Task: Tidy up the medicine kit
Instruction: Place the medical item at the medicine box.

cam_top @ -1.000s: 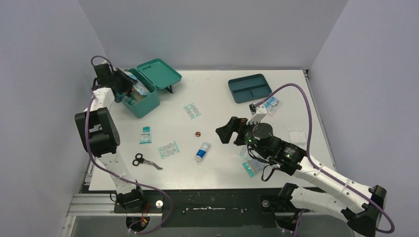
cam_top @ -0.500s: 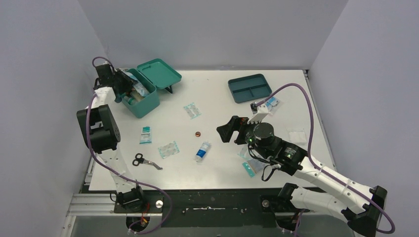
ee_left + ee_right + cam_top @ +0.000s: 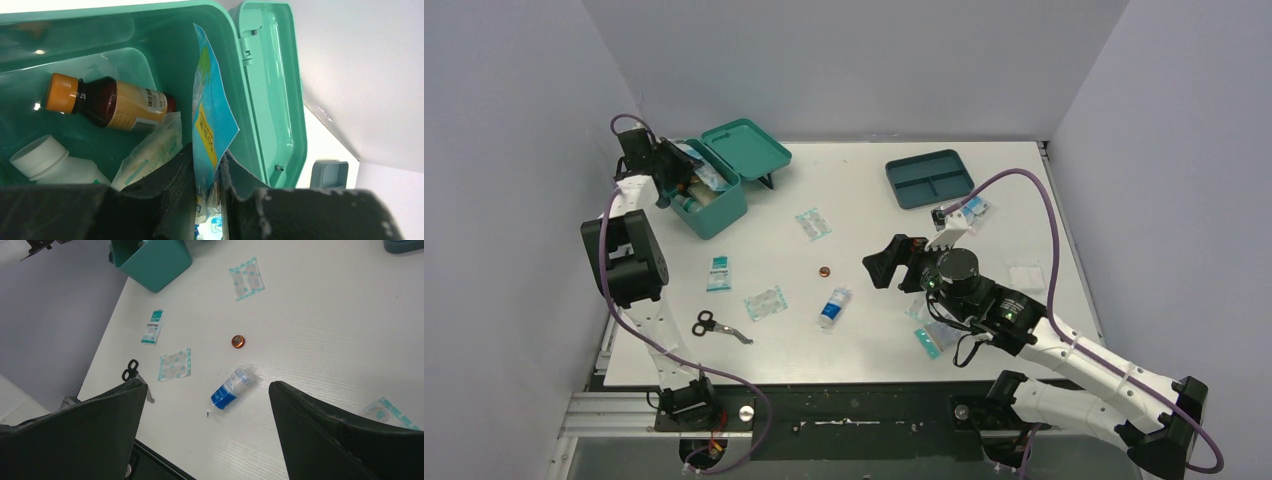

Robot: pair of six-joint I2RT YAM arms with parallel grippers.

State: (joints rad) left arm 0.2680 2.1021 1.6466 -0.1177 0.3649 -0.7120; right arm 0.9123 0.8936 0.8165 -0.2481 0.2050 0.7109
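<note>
The teal medicine kit stands open at the table's far left, its lid hinged back. My left gripper is over the open box, shut on a blue and yellow flat packet that stands upright inside against the box wall. Inside lie a brown bottle with an orange cap, a white bottle and a clear pouch. My right gripper is open and empty above mid-table, over a blue and white tube.
On the table lie plaster packets, a small box, scissors, a small round copper tin and packets by the right arm. A darker divided tray sits at the back right, with a packet below it.
My left gripper has shifted slightly over the kit with the packet in it. The right arm has barely moved.
</note>
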